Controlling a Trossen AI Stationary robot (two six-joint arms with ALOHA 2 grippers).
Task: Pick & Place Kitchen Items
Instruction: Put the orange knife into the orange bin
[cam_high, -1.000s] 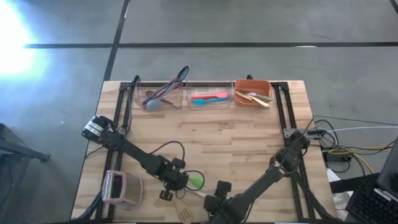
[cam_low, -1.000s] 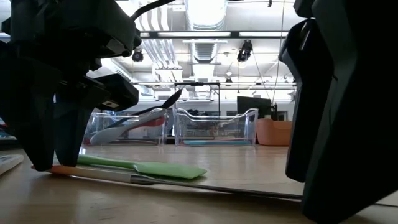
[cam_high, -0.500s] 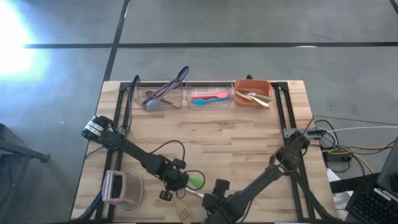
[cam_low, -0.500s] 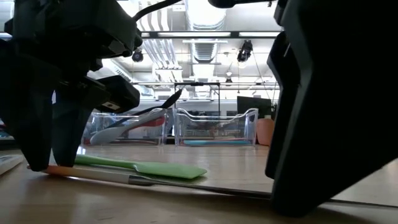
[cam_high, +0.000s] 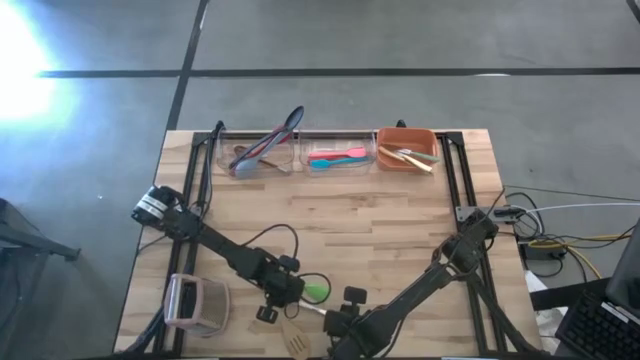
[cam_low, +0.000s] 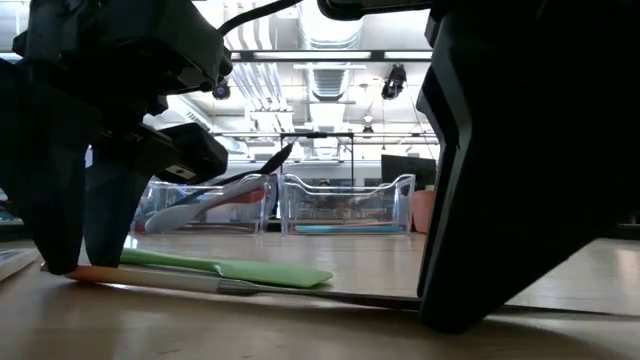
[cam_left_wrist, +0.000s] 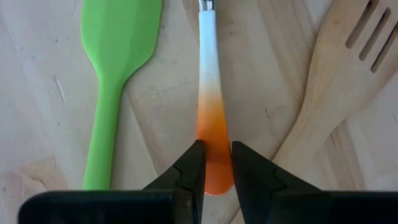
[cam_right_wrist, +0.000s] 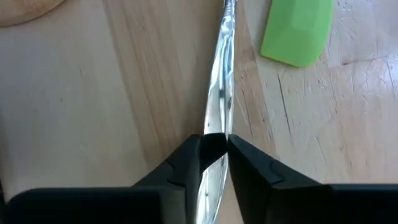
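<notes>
Where it lies flat on the wooden counter (cam_high: 380, 230) near the front edge, a slim utensil (cam_left_wrist: 210, 99) is seen with an orange-to-white handle and a shiny metal shaft. Its orange end is pinched by the left jaws (cam_left_wrist: 214, 167), nearly shut. Its metal shaft is clamped by the right jaws (cam_right_wrist: 214, 154). Beside it lie a green spatula (cam_left_wrist: 115, 74) and a slotted wooden turner (cam_left_wrist: 336, 87).

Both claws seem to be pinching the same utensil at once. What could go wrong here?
The left claw grips the orange handle while the right claw pinches the shiny metal end of the same utensil. If they pull differently, it may bend or slip. The green spatula and wooden turner lie close by and could get knocked.
</notes>
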